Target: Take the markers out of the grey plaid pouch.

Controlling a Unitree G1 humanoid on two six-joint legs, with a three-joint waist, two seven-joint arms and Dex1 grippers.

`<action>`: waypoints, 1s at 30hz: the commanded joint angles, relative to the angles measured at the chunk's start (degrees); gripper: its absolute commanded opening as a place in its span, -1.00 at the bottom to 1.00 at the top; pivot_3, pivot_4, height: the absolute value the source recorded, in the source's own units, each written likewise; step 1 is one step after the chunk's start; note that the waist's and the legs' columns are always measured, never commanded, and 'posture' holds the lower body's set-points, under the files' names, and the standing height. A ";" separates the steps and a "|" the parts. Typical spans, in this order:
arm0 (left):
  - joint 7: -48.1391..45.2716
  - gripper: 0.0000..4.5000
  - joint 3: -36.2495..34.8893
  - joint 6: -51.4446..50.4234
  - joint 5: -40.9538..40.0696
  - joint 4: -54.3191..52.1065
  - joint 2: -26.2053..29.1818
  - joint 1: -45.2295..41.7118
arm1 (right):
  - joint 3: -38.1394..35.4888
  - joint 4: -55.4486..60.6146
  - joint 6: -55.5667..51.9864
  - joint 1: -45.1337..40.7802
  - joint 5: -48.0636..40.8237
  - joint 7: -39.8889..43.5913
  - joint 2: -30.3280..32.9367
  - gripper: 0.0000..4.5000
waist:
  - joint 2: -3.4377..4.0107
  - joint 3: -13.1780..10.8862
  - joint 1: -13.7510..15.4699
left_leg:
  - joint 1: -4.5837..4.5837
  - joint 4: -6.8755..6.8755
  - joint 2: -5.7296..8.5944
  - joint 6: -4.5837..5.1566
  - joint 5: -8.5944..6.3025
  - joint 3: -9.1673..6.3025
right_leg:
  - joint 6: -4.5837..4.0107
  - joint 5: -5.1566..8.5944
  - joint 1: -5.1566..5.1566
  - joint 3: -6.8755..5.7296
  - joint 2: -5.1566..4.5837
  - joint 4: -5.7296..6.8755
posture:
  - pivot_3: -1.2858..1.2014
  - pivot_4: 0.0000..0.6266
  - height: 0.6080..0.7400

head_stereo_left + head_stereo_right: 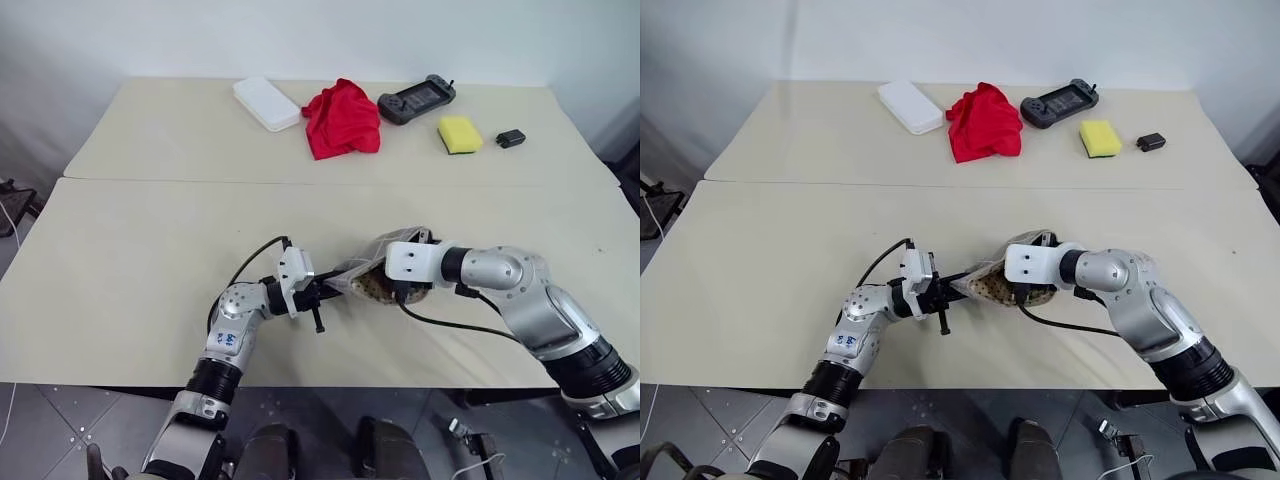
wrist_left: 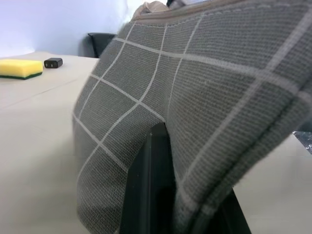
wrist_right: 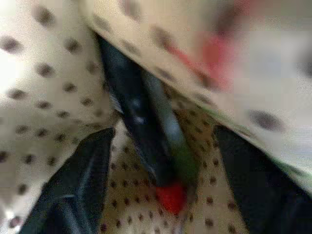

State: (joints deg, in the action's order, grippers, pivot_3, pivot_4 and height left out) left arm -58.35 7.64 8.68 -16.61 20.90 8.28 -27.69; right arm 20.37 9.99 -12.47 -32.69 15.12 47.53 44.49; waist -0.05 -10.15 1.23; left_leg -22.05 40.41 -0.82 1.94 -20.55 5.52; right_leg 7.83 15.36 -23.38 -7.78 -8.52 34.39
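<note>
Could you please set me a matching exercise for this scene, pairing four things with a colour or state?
Things:
1. grey plaid pouch
2. sponge
3. cloth
4. right gripper

Descriptions:
A. yellow, lying on the far table
B. pinched at one end by the left gripper
C. red, crumpled
D. inside the dotted lining, either side of a marker

Pairs: 1-B, 2-A, 3-C, 4-D

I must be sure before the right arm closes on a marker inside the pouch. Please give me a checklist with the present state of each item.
1. Left gripper clamps the grey plaid pouch at its end: ok.
2. Pouch mouth open, dotted lining showing: ok.
3. Right gripper inside the pouch, fingers apart: ok.
4. Marker with red tip lies between the fingers: ok.
5. Light green marker located: cannot tell.
6. Table beside the pouch free for setting markers down: ok.
</note>
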 commanded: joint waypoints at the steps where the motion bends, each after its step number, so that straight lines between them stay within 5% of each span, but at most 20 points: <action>1: -0.56 -1.00 -0.86 -2.40 -2.78 -1.51 -0.91 -0.85 | -1.47 -2.26 4.15 -1.66 2.38 -2.21 -0.16 0.56 | 0.00 0.00 0.01 | -0.01 0.00 0.00 0.00 0.00 0.01 | 0.00 0.00 0.00 0.00 0.00 0.00 | 0.03 -0.52 1.00; 10: -1.38 -1.00 -3.55 -13.02 -8.00 -2.87 -1.78 -3.25 | 0.63 -12.13 15.14 -4.36 8.38 -7.35 -4.57 0.56 | 0.00 0.00 -0.15 | -0.01 0.00 0.00 0.01 0.02 0.02 | 0.00 0.00 0.00 0.00 0.00 0.02 | 0.03 -0.52 1.00; 22: -4.06 -1.00 -5.56 -21.58 -11.42 -3.40 -0.19 -4.90 | 4.77 -22.92 19.78 -9.78 12.14 -3.96 -8.53 0.56 | 0.00 0.00 -1.52 | -0.01 -0.01 -0.01 -0.02 0.05 -0.03 | 0.00 0.00 0.00 0.00 0.02 0.03 | 0.03 -0.52 1.00; 25: -4.04 -1.00 -5.93 -21.21 -11.12 -3.18 -0.12 -5.21 | 3.87 -23.47 20.24 -10.16 12.08 -4.62 -8.78 0.32 | 0.00 0.00 -1.47 | 0.00 -0.01 -0.02 -0.03 0.06 -0.05 | -0.01 0.00 0.00 0.00 0.02 0.05 | 0.03 -0.52 1.00; 30: -2.34 -1.00 -7.61 -17.81 -10.06 -2.18 0.06 -5.77 | 1.63 -21.33 22.08 -9.91 10.63 -3.93 -6.85 -0.40 | 0.00 0.00 -1.43 | -0.01 -0.01 -0.02 -0.03 0.06 -0.06 | 0.00 0.00 0.00 0.01 0.01 0.05 | 0.03 -0.52 1.00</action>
State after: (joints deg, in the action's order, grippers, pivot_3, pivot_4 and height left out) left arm -60.12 1.66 -11.60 -25.39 20.59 8.64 -32.07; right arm 23.93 -12.35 8.96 -42.79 26.41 42.98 36.10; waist -0.05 -10.15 -0.21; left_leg -22.06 40.40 -0.84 1.91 -20.49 5.44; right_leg 7.83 15.37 -23.39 -7.77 -8.51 34.43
